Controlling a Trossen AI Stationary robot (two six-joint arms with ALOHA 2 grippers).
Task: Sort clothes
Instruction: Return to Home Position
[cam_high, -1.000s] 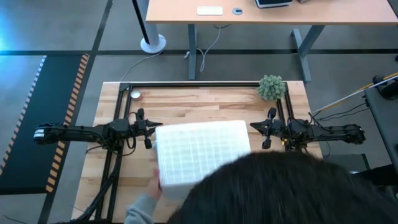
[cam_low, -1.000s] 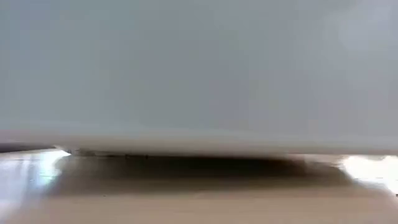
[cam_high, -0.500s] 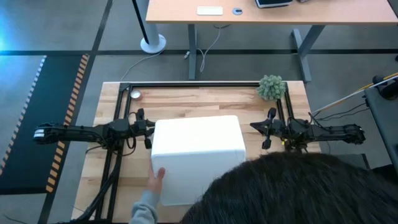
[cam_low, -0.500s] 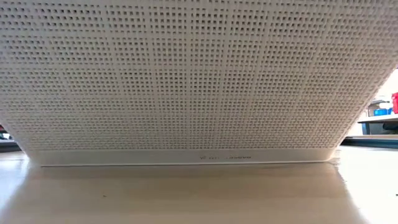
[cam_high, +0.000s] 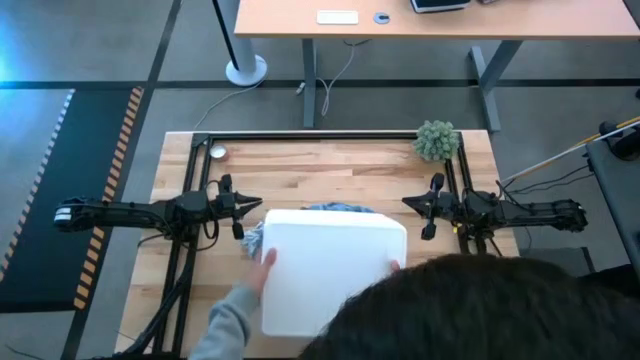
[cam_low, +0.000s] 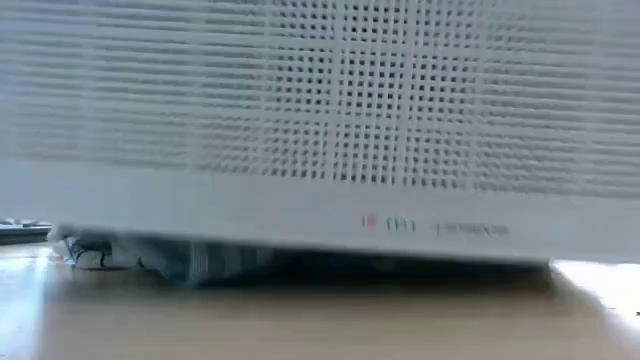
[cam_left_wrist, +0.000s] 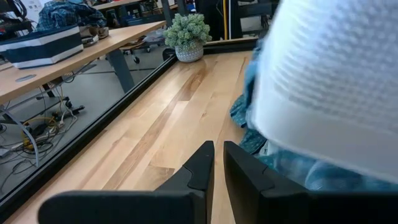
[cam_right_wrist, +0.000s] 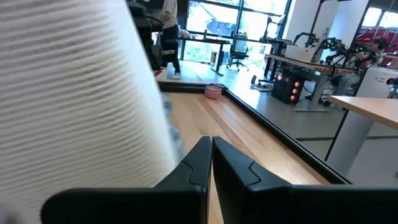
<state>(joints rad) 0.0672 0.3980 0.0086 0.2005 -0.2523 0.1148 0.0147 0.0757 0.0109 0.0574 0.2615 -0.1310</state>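
A person holds a white ribbed plastic basket (cam_high: 330, 270) upside down over the middle of the table. Clothes show from under it: blue fabric at its far edge (cam_high: 340, 209) and its left corner (cam_high: 252, 238), teal and light blue folds in the left wrist view (cam_left_wrist: 249, 118), and a striped piece on the wood in the low view (cam_low: 200, 262). My left gripper (cam_high: 256, 203) is shut and empty just left of the basket. My right gripper (cam_high: 406, 203) is shut and empty just right of it.
The person's hand (cam_high: 268, 262) grips the basket's left side, and their head (cam_high: 470, 310) covers the near right of the table. A small green plant (cam_high: 437, 140) stands at the far right corner. A black frame rail (cam_high: 320, 137) runs along the far edge.
The person has drawn the upturned basket toward the table's near edge and raised it. Blue clothes that it covered now lie bare on the wood at its far edge and left corner. Both arms have kept still.
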